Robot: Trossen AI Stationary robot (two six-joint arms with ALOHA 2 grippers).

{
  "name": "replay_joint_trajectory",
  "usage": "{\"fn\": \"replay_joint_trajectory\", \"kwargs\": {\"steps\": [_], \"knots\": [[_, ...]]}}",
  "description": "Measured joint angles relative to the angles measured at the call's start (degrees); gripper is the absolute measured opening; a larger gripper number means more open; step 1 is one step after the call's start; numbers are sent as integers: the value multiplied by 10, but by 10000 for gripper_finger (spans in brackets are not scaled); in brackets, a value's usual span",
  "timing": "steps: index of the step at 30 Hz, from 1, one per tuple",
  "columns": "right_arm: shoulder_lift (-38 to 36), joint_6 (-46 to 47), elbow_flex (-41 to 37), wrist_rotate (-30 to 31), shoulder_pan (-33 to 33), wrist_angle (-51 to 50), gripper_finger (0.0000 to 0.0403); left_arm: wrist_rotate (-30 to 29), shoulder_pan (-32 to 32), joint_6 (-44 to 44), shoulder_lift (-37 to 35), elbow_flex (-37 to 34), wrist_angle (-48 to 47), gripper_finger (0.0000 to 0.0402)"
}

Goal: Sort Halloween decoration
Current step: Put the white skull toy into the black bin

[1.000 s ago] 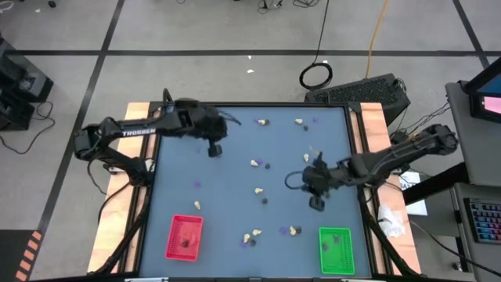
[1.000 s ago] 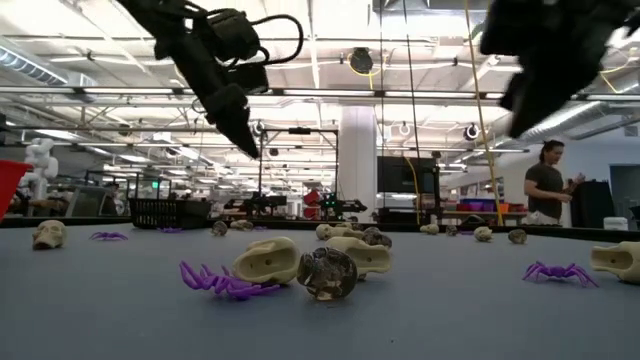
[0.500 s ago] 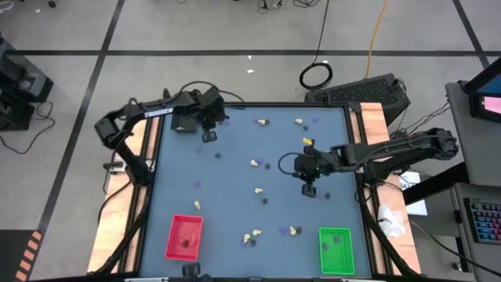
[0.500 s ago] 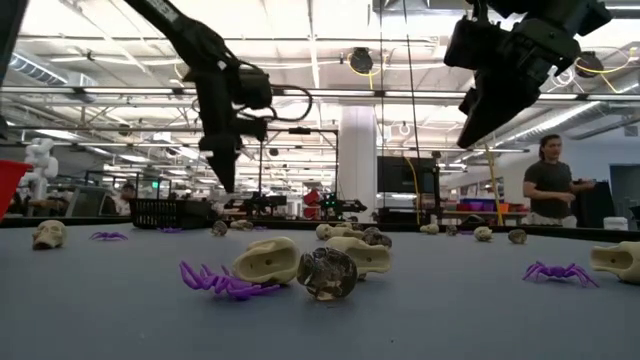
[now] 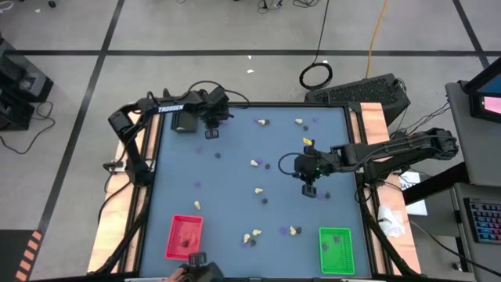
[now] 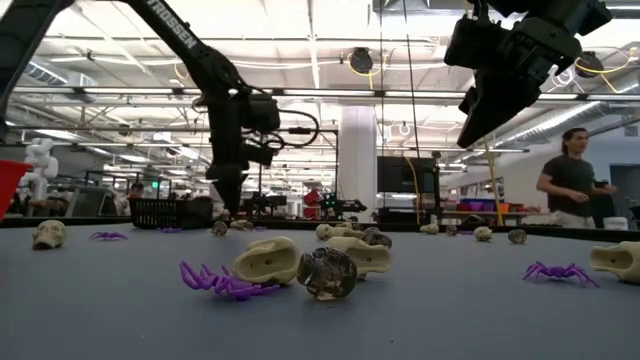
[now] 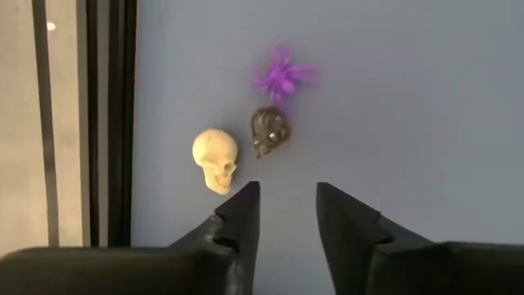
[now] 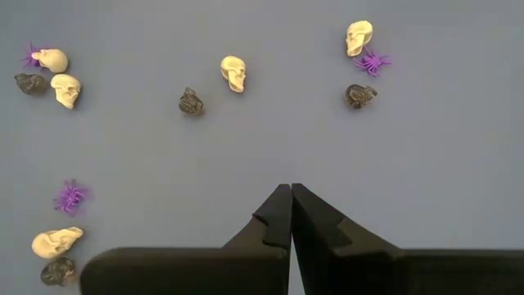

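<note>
The Halloween decoration lies scattered on the blue table (image 5: 235, 204). In the left wrist view a cream skull (image 7: 215, 159), a black skull (image 7: 269, 130) and a purple spider (image 7: 282, 75) lie close together. My left gripper (image 7: 285, 203) hangs open over the table's far left part (image 5: 210, 130), pointing steeply down, just short of these three and touching nothing. My right gripper (image 8: 291, 198) is shut and empty, raised over the table's right middle (image 5: 309, 188). Below it lie several skulls (image 8: 233, 72) and spiders (image 8: 70, 197).
A red tray (image 5: 185, 236) stands at the near left and a green tray (image 5: 335, 249) at the near right. A black tray (image 5: 182, 121) sits by the far left corner. The low view shows skulls (image 6: 268, 260) and a purple spider (image 6: 215, 280) close up. A person (image 6: 572, 180) stands beyond the table.
My left gripper has gone toward the table's far edge and down, and has tipped to point more steeply at the table. My right gripper has shifted a little toward the table's left edge and then held still, staying shut.
</note>
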Motion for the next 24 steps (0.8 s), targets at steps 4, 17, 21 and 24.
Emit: {"fn": "replay_joint_trajectory", "kwargs": {"steps": [4,17,21,24], "knots": [[0,0,0,0,0,0,0,-18,8,0,15,0,9,143],[0,-11,0,0,0,17,0,-29,35,12,47,0,57,147],[0,-11,0,1,0,18,0,-40,36,19,51,0,69,147],[0,-13,0,1,0,18,0,-41,36,29,51,0,83,143]]}}
